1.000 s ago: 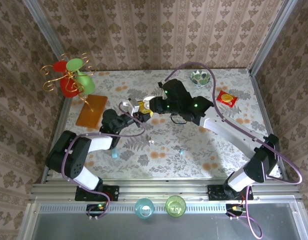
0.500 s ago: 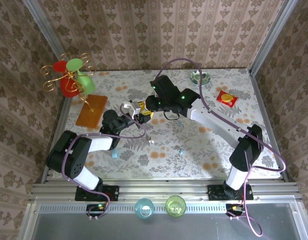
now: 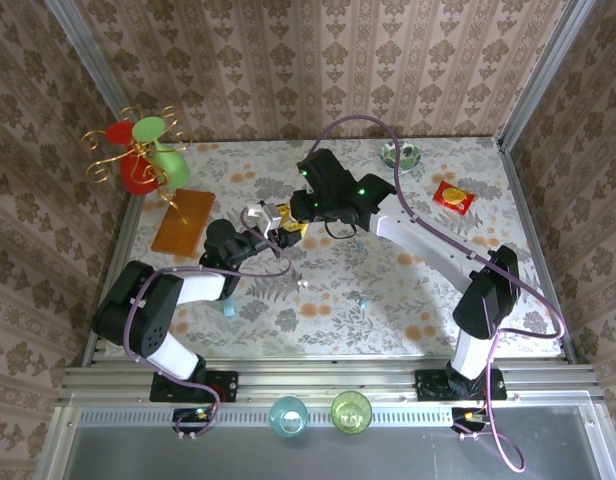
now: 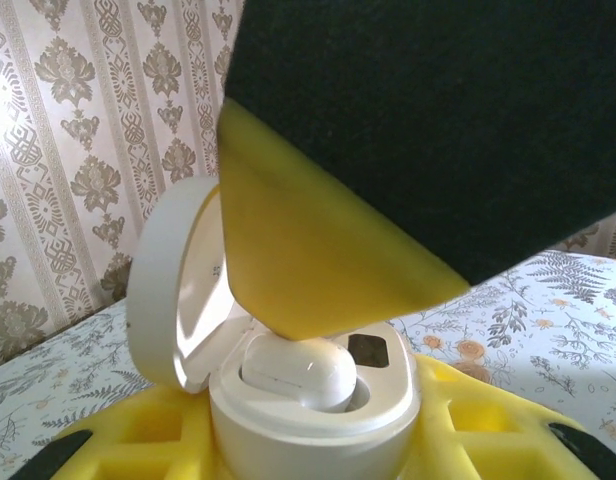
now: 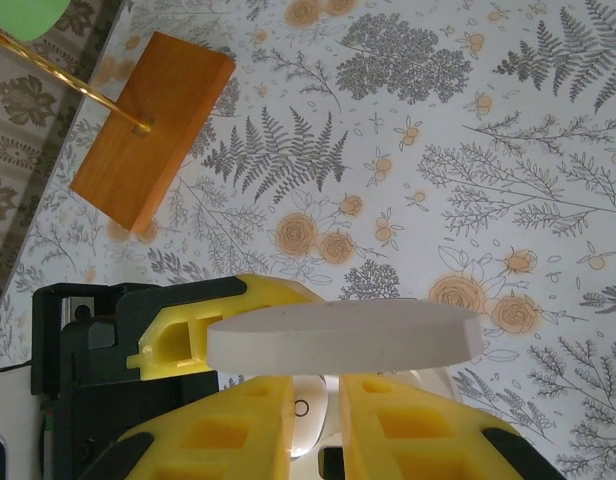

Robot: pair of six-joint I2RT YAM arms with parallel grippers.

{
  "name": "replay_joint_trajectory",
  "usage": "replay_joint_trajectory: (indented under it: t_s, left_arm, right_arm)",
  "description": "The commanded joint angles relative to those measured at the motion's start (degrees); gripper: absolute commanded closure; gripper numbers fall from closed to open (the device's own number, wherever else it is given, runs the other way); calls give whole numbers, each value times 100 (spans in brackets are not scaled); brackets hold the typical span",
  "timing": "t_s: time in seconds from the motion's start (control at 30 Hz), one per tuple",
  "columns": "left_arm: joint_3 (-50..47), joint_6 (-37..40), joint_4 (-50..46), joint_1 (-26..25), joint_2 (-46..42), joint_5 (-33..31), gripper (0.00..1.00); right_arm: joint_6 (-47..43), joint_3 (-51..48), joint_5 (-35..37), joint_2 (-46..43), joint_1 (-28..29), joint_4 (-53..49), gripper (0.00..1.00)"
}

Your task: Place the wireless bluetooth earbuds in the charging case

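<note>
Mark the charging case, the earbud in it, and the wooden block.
charging case (image 4: 318, 440), left wrist view, front wall of body.
earbud (image 4: 293, 370), left wrist view, rounded top.
wooden block (image 5: 153, 140), right wrist view, top face.

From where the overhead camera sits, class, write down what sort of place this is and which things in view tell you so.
Probably a robot test booth dressed like a home: patterned wallpaper walls, a floral-print table, and a metal rail bearing the left arm and right arm.

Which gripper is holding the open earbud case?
The left gripper: the white round plastic charging case, lid open, sits between its yellow fingers. The right gripper is above it, over the white earbud in its well.
</note>
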Motion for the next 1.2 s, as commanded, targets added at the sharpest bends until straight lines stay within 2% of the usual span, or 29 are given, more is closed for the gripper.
replay_joint_trajectory:
  t_s: [0.0,0.13,0.37,0.5,0.67,0.8,0.97,1.17]
  left_arm:
    - [20,45,298,-28,-36,159,73]
    - [-29,79,293,3,-32,150,73]
    - [-64,87,294,42,-29,218,72]
    - [-72,75,298,226,-32,280,73]
    - [-110,52,301,299,-116,294,73]
    - [-156,29,301,341,-221,325,72]
    - [-214,-118,294,419,-318,315,73]
    - [-300,-299,303,601,-353,206,73]
  right_arm:
    - [-107,101,-178,104,38,-242,78]
    - [-108,-101,-154,-206,37,63,72]
    - [-187,-721,-176,-862,42,672,69]
    - [-217,-1304,-200,-1422,27,1238,63]
    - [-182,-2116,249,-2150,-22,1573,55]
    - [267,-2886,341,-2579,-382,1729,53]
    - [382,-3502,230,-2520,-609,1795,52]
    - [-22,-3847,-485,-1803,-530,2130,52]
